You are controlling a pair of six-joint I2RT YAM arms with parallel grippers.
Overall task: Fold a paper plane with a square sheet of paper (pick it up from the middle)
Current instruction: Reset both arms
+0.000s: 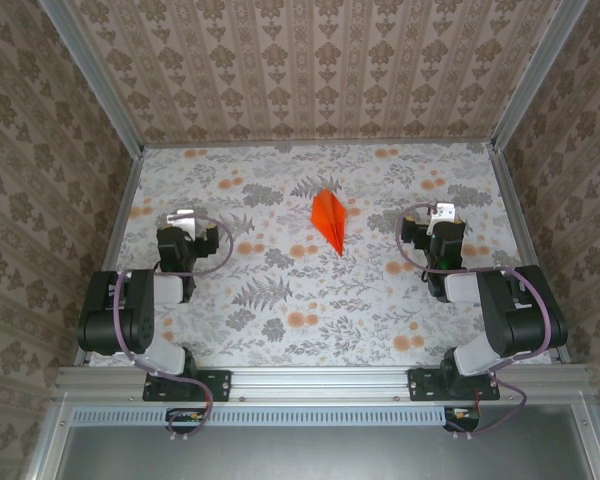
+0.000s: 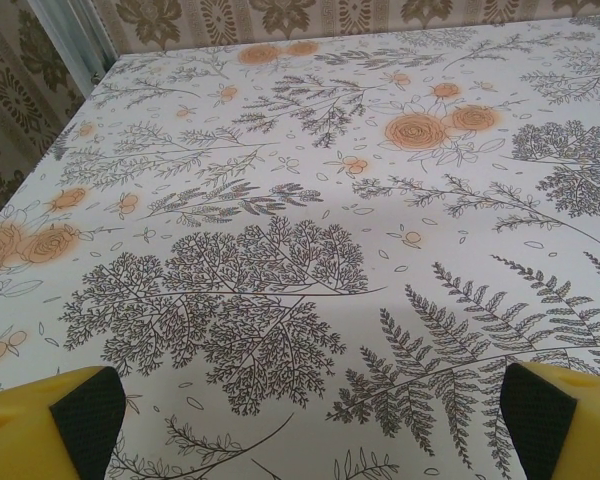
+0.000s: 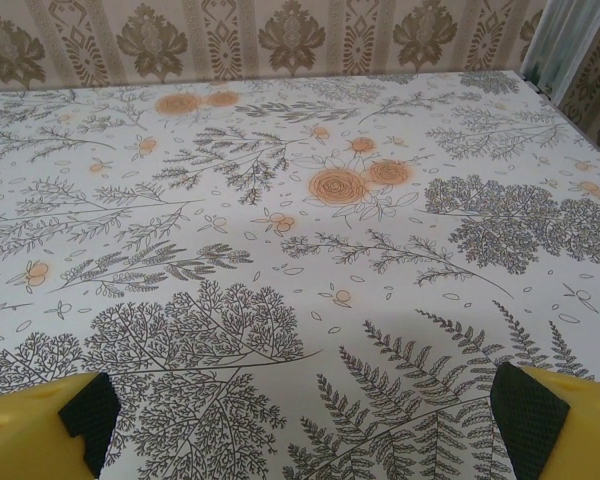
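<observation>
Both jaws far from paper plane (image 1: pixel 329 220)

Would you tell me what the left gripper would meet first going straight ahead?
The left gripper looks unobstructed: only table ahead, perhaps the back wall beyond. The plane lies off to its right.

Bright orange paper plane (image 1: pixel 329 220), grey-floral table (image 1: pixel 310 345)

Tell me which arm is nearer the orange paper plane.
Right. The right arm sits to the right of the paper plane, jaws open; the left arm sits to its left, somewhat farther off, jaws open too.
</observation>
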